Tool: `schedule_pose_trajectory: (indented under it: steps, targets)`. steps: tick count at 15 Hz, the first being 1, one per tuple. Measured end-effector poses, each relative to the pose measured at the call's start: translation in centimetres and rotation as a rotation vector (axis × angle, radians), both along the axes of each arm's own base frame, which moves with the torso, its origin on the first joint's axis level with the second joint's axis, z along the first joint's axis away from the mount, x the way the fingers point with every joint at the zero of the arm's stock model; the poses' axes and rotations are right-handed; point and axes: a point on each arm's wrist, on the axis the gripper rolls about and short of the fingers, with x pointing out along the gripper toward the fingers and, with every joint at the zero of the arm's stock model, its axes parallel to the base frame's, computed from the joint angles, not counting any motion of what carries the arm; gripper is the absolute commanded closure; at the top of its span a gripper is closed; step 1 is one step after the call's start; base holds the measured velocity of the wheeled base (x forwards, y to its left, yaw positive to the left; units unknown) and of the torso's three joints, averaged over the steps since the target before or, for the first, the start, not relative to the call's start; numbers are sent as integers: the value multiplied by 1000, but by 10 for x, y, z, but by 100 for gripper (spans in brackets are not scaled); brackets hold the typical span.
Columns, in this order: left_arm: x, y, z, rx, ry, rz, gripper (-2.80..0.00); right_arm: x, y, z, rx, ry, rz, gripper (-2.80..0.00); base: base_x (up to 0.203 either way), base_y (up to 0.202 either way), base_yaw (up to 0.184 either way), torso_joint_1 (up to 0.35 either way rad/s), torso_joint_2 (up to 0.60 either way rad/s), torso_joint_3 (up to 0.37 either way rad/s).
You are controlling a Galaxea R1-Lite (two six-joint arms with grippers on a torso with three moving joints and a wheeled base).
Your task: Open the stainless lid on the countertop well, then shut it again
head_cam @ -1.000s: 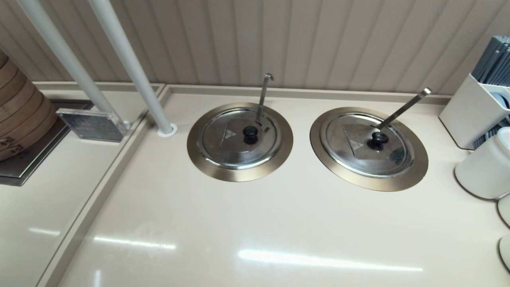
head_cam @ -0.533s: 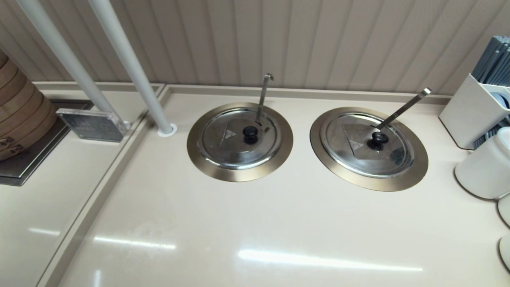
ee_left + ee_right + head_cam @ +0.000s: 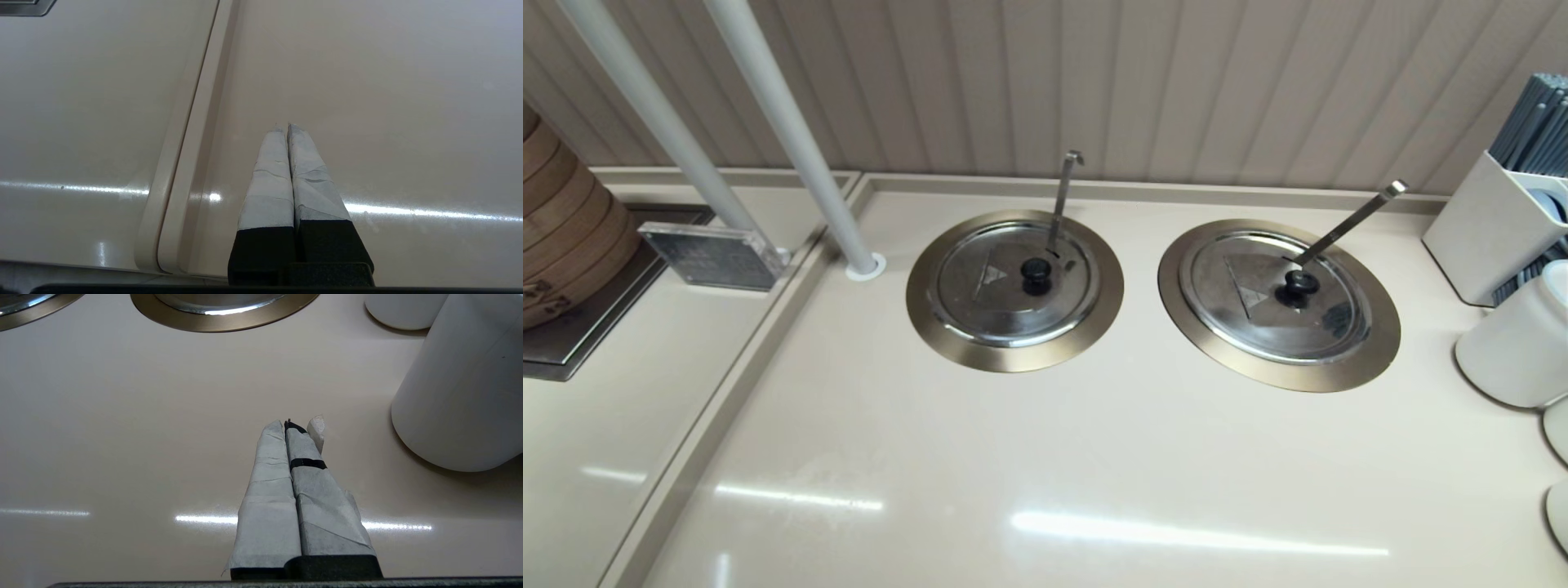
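Observation:
The stainless lid [image 3: 988,286] lies shut and flat on the countertop well, whose bronze-gold collar [image 3: 1013,357] rings it at the back middle of the counter. The lid carries a black knob [image 3: 1036,269], and a thin hook-ended ladle rod [image 3: 1062,192] sticks up through it. Neither gripper shows in the head view. My left gripper [image 3: 282,125] hovers shut and empty over bare counter beside a raised seam. My right gripper [image 3: 284,424] is also shut and empty, over the counter short of the wells; an edge of the well's collar [image 3: 24,314] shows far ahead.
A twin lid [image 3: 1278,298] with a flat straight ladle handle [image 3: 1352,220] sits to the right. White containers [image 3: 1515,347] and a utensil holder [image 3: 1494,229] crowd the right edge. Two slanted white poles [image 3: 792,155] and bamboo steamers [image 3: 564,229] stand at the left.

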Motion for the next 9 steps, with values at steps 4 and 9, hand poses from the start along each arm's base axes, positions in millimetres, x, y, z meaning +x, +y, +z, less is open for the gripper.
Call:
schedule_pose_trajectory:
  steps: [4, 9]
  targets:
    - [0, 0, 0, -4, 0, 0, 0, 0, 0, 0, -1, 0, 0, 0, 0, 0, 0, 0, 0, 0]
    - [0, 0, 0, -5, 0, 1, 0, 0, 0, 0, -1, 0, 0, 0, 0, 0, 0, 0, 0, 0]
